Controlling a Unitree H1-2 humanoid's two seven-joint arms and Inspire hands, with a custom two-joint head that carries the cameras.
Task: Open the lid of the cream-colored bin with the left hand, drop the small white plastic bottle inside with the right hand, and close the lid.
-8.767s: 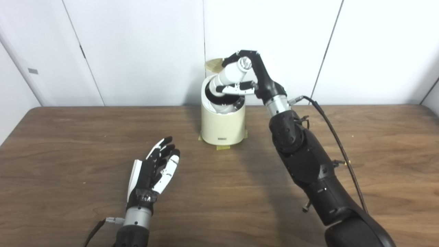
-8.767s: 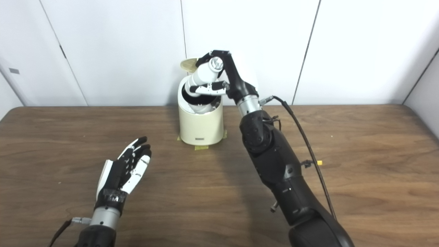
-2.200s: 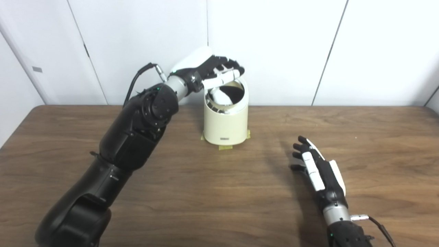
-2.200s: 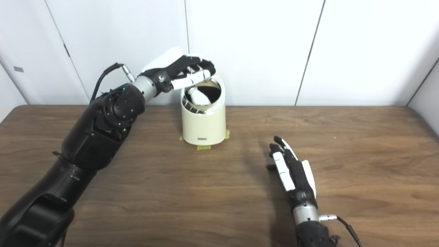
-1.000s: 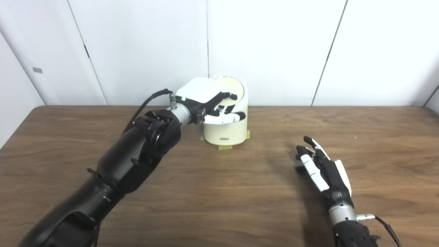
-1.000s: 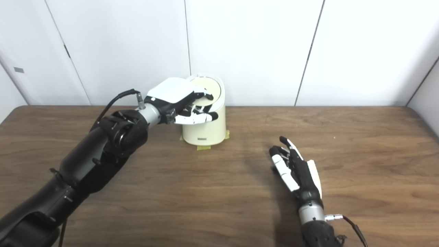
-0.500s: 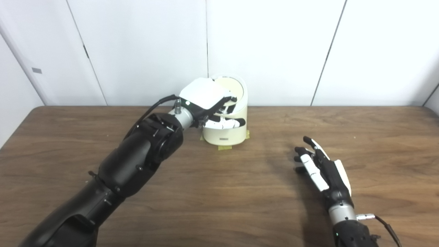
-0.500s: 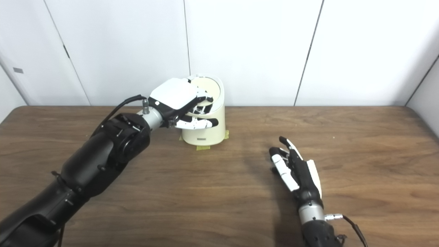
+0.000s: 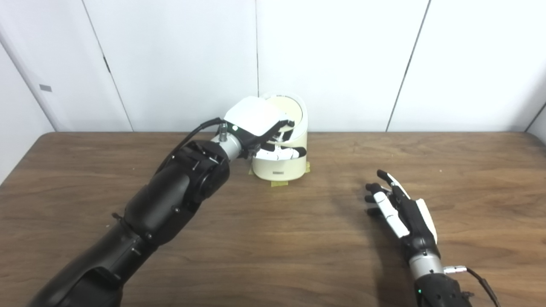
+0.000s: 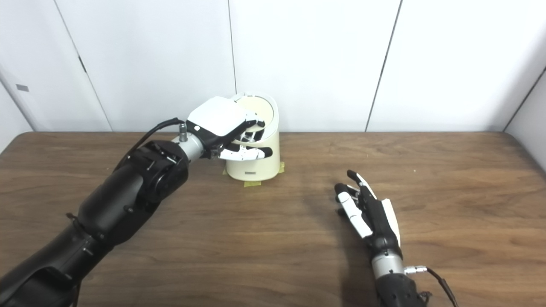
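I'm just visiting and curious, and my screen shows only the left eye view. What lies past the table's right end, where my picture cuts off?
Observer: The right eye view shows a broader strip of plain white side wall beyond the table.
Visitor: Is the lid truly down under that hand?
Observer: From that angle too, the lid sits flat in the cream-colored bin, no dark opening; the left hand rests on its near edge.

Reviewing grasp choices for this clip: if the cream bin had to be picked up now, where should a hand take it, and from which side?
Probably the bin by its plain round lower wall, from its free right side; the left hand crowds the lid, and the open right hand lies on that side.
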